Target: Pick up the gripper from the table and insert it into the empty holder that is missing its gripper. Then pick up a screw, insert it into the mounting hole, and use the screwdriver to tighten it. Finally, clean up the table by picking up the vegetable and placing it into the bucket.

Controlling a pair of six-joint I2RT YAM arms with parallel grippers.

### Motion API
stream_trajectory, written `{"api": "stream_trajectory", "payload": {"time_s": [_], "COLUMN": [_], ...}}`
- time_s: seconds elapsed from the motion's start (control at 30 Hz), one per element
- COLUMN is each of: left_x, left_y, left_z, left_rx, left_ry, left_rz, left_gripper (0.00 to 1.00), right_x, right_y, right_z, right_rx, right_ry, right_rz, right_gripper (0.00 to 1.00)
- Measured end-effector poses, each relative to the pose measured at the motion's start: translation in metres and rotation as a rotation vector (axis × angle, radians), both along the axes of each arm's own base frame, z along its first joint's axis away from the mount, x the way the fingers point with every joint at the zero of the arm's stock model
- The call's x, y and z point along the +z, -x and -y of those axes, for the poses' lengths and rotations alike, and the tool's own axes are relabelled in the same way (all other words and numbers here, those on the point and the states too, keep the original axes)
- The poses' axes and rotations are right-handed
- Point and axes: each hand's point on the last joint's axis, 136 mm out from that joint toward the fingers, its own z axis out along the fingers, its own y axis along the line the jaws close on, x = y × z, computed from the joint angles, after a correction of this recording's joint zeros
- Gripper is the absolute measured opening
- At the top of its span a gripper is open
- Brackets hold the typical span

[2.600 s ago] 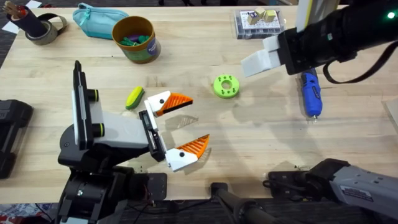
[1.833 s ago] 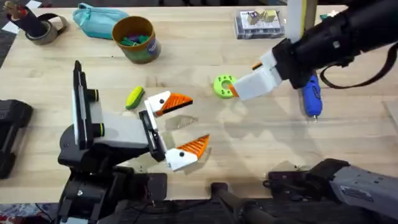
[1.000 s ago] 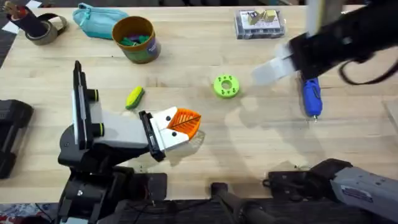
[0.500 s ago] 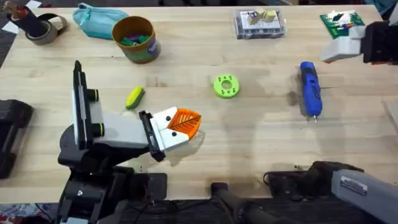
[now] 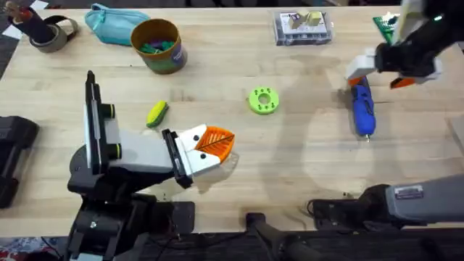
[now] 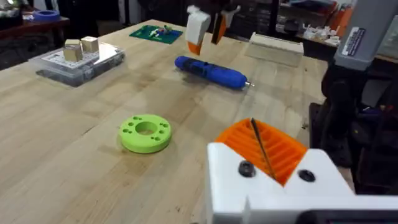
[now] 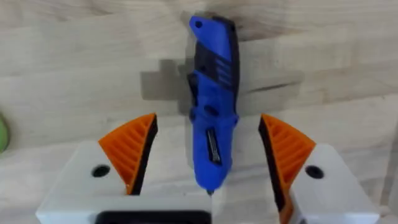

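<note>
Blue against the pale wood, the screwdriver lies flat at the right of the table, tip toward the near edge. The right gripper has swung back in from the far right corner, where it hung half a second ago, and now hovers over the tool's far end. Its wrist view shows both orange pads spread wide, one on each side of the blue body with bare wood between them and it: released, nothing held.

The left gripper has also changed. Its two pads, splayed apart some two seconds ago, are now pressed together on nothing, and it hangs raised over mid-table.

The shift suggests the right arm is lining up to grasp the screwdriver, so the tightening step looks to be starting. The green disc sits mid-table where it was.

Cleanup is not yet done: the vegetable lies on the table just beyond the left gripper, well short of the bucket at the far left.
</note>
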Motion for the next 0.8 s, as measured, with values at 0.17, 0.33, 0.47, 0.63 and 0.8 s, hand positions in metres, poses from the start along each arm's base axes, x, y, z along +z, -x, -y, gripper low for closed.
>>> {"api": "stream_trajectory", "payload": {"time_s": [0.17, 0.33, 0.47, 0.63, 0.8], "left_x": [0.0, 0.0, 0.0, 0.0, 0.0], "left_y": [0.0, 0.0, 0.0, 0.0, 0.0], "left_z": [0.0, 0.0, 0.0, 0.0, 0.0], "left_rx": [0.0, 0.0, 0.0, 0.0, 0.0], "left_ry": [0.0, 0.0, 0.0, 0.0, 0.0], "left_rz": [0.0, 0.0, 0.0, 0.0, 0.0], "left_gripper": [0.009, 0.009, 0.009, 0.009, 0.009], "right_x": [-0.04, -0.058, -0.068, -0.08, -0.081], "right_y": [-0.006, -0.019, -0.029, -0.021, -0.02], "right_z": [0.002, 0.008, 0.009, 0.007, 0.009], "right_rx": [-0.014, -0.025, -0.015, 0.012, 0.016], "right_ry": [-0.042, -0.05, -0.04, -0.043, -0.049], "right_rz": [-0.084, -0.046, 0.008, -0.004, -0.006], "right_gripper": [0.987, 0.987, 0.987, 0.987, 0.987]}}
